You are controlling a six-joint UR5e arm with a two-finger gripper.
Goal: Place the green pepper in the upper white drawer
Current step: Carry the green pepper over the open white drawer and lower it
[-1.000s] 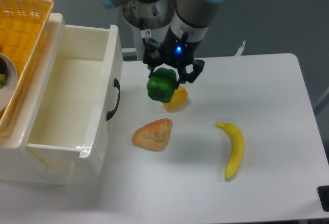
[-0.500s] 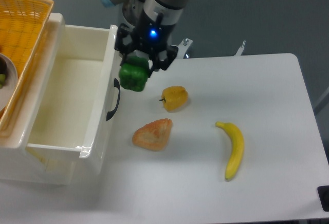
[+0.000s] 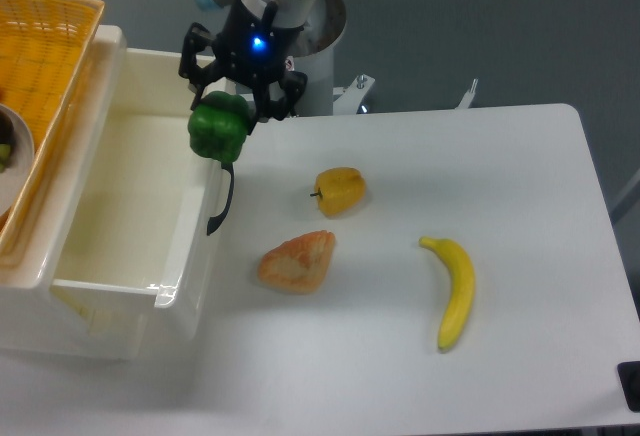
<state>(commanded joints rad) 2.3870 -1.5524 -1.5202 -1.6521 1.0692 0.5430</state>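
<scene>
My gripper (image 3: 228, 116) is shut on the green pepper (image 3: 218, 129) and holds it in the air, right over the front wall of the upper white drawer (image 3: 135, 81). The pepper is glossy and lobed, and hangs below the black fingers. The drawer stands open on the left with its black curved handle (image 3: 219, 204) facing the table. Its inside looks bare.
A yellow-orange pepper (image 3: 340, 190), a croissant-like pastry (image 3: 296, 260) and a banana (image 3: 452, 291) lie on the white table (image 3: 520, 186). An orange woven basket (image 3: 40, 66) with a bowl sits on top at the far left.
The gripper has carried the green pepper up and to the left, from above the yellow-orange pepper to over the drawer's front wall. Nothing else moved.
</scene>
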